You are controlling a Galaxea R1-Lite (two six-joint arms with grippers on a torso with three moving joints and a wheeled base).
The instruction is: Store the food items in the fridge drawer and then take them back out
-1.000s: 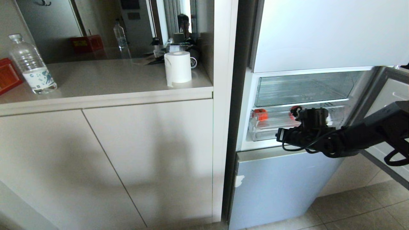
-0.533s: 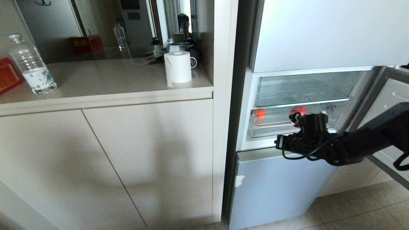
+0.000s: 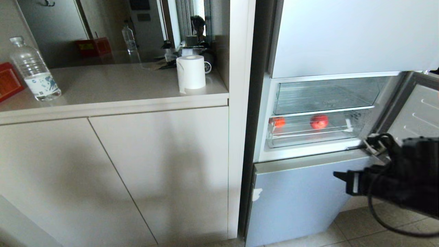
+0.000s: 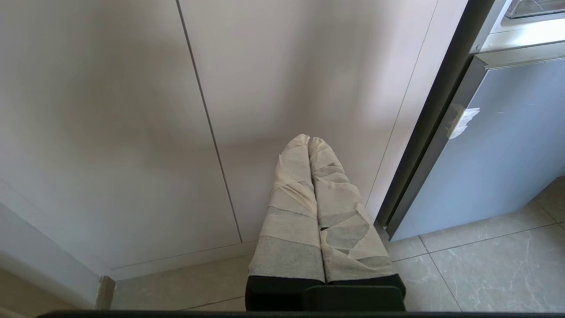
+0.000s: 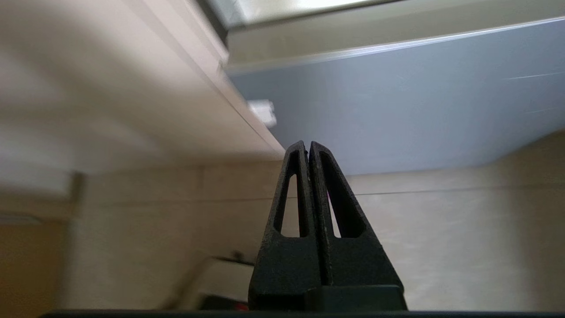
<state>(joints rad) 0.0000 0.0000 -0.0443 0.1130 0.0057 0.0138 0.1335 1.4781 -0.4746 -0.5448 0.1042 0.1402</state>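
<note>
1. Since a second ago the right gripper (image 3: 343, 178) has pulled back from the drawer (image 3: 308, 135), which now sits pushed in. Head view: the red piece (image 3: 319, 121) lies mid-drawer, the orange-red piece (image 3: 278, 122) at its left end, well apart. Storing looks finished; next, I judge, the drawer must be pulled out again by its white front strip before either piece can be lifted.
2. Left wrist view: the left gripper (image 4: 309, 143) hangs parked before the cabinet doors (image 4: 132, 110), taped fingers pressed together, empty.
3. Right wrist view: the right gripper is clenched on nothing, pointing at the lower fridge door (image 5: 419, 101) and floor (image 5: 463, 229), touching neither.
</note>
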